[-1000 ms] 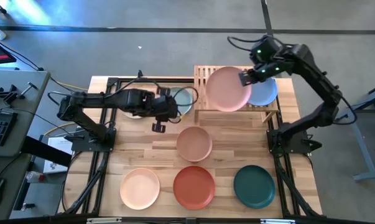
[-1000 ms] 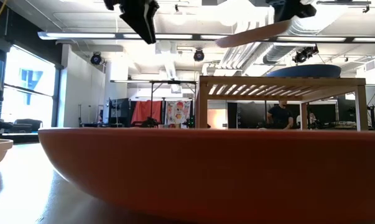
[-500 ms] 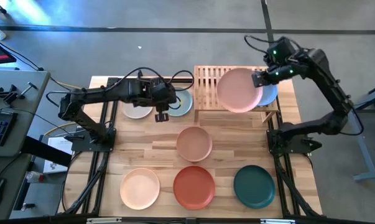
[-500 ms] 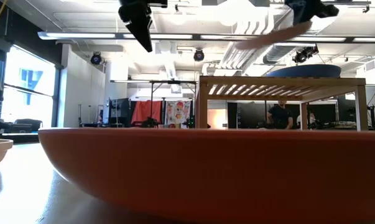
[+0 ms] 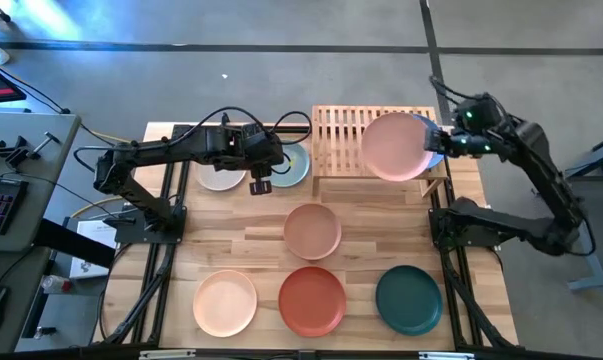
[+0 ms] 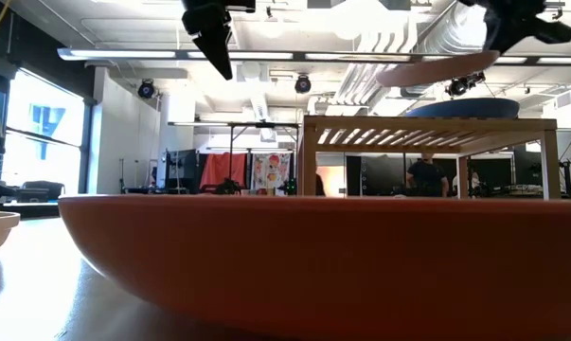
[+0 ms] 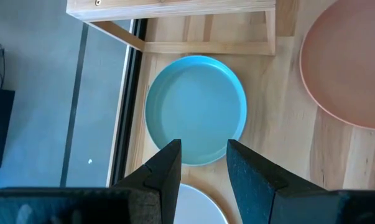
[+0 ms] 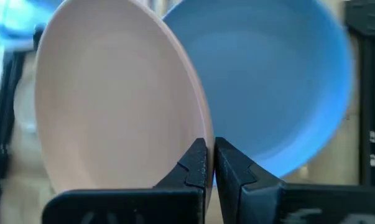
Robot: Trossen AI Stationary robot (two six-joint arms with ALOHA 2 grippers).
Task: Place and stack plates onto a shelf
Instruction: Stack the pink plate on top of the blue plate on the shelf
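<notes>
— What had your right gripper (image 5: 433,141) done in that last second?

— You had carried the pink plate (image 5: 395,146) sideways along the shelf (image 5: 341,128), from over its middle to almost directly above the blue plate (image 8: 280,81) that lay on the slats at the far right. In the right wrist view your fingers (image 8: 196,163) were pinched tight on the pink rim, and the blue plate filled the space just behind it.

— Was it down yet?

— No. In the low view the pink plate hung tilted above the blue one, clear of it. I judged you were lining up the stack; levelling and lowering remained.

— And the left gripper (image 5: 260,183)?

— You had drawn it back toward the light blue plate (image 7: 195,109) beside the shelf, and then it held there, fingers parted and empty, with the off-white plate (image 5: 219,177) next to it.

— What remained?

— The tan-pink plate (image 5: 312,229), peach plate (image 5: 225,302), orange-red plate (image 5: 312,300) and dark green plate (image 5: 408,298) sat on the table (image 5: 481,240).
</notes>
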